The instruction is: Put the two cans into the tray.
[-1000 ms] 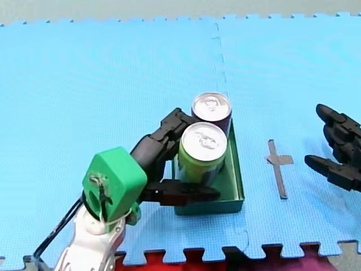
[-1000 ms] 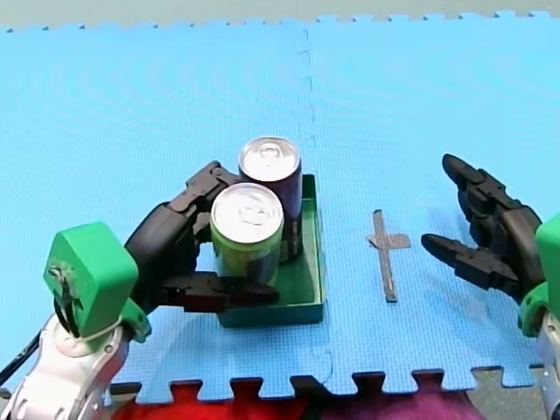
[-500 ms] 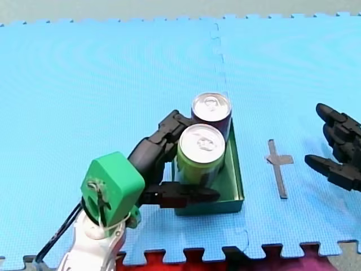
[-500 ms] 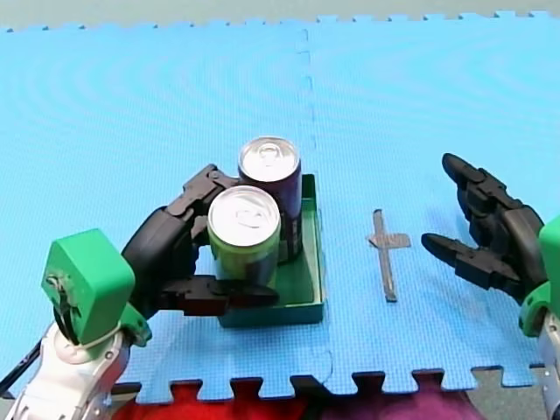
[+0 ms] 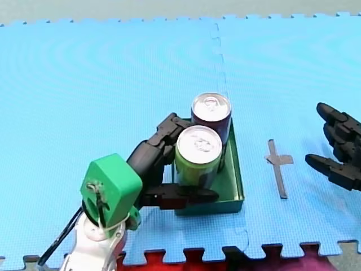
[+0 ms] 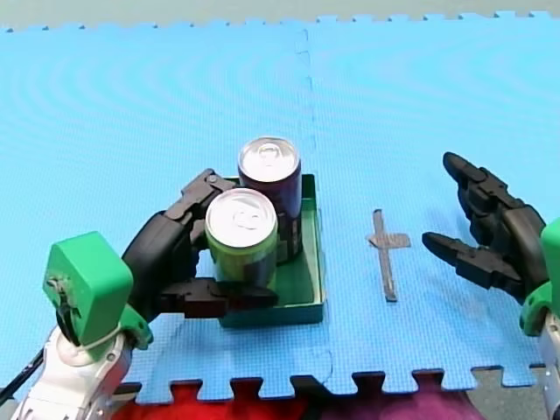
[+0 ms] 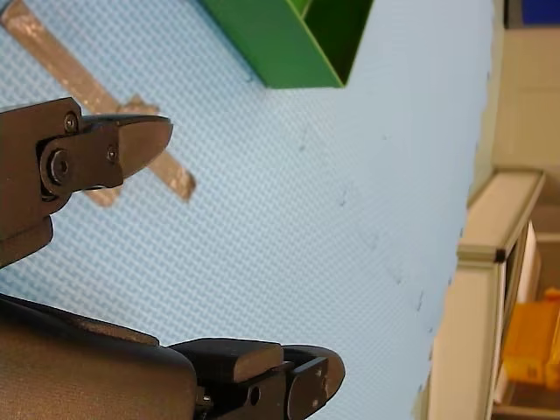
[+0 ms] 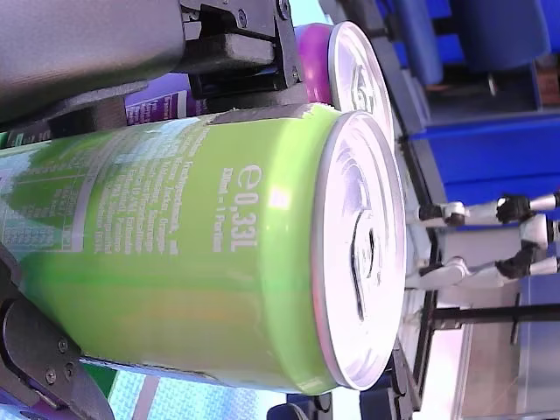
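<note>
Green can lowered, marked "0.33L", left hand gripping

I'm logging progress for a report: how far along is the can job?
Done: the purple can stands at the far end of the tray. In hand: the left hand grips the green can upright at the near end; whether it rests on the floor is unclear. Left: release it. The right hand holds nothing, over the mat at right.
</note>
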Robot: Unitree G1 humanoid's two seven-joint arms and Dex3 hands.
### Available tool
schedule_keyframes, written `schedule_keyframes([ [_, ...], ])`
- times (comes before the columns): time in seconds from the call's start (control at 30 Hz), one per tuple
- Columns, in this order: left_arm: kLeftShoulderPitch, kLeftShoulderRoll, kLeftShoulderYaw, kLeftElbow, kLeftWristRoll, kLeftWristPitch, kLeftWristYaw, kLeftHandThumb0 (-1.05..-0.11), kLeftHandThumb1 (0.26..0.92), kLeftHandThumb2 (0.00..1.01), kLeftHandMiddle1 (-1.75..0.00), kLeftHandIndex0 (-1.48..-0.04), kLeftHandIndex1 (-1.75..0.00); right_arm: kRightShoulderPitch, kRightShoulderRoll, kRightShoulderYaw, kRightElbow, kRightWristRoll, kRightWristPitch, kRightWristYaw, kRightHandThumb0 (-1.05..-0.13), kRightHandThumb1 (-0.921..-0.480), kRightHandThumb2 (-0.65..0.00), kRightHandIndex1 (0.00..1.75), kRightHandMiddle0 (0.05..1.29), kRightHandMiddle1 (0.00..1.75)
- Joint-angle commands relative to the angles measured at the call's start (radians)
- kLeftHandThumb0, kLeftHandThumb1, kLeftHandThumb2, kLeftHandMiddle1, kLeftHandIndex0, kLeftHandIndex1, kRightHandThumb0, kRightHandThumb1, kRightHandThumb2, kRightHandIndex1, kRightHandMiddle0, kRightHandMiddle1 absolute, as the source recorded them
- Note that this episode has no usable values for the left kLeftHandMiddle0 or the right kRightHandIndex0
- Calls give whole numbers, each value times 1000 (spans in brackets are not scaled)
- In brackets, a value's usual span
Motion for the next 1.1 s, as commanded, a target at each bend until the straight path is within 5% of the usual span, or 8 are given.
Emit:
schedule_keyframes([
  [0.0, -9, 1, 4, 15, 0, -14, -1, -660, 921, 269, -1746, -301, -1504, 1, -5, -2, -1, 3, -5, 1, -1048, -921, -154, 1, 236, 0],
  [1.07, -69, 8, 21, 163, 35, -49, 20, -668, 921, 275, -1746, -233, -1592, -7, -3, 4, -6, -2, -3, -14, -1048, -921, -164, 1, 238, 1],
])
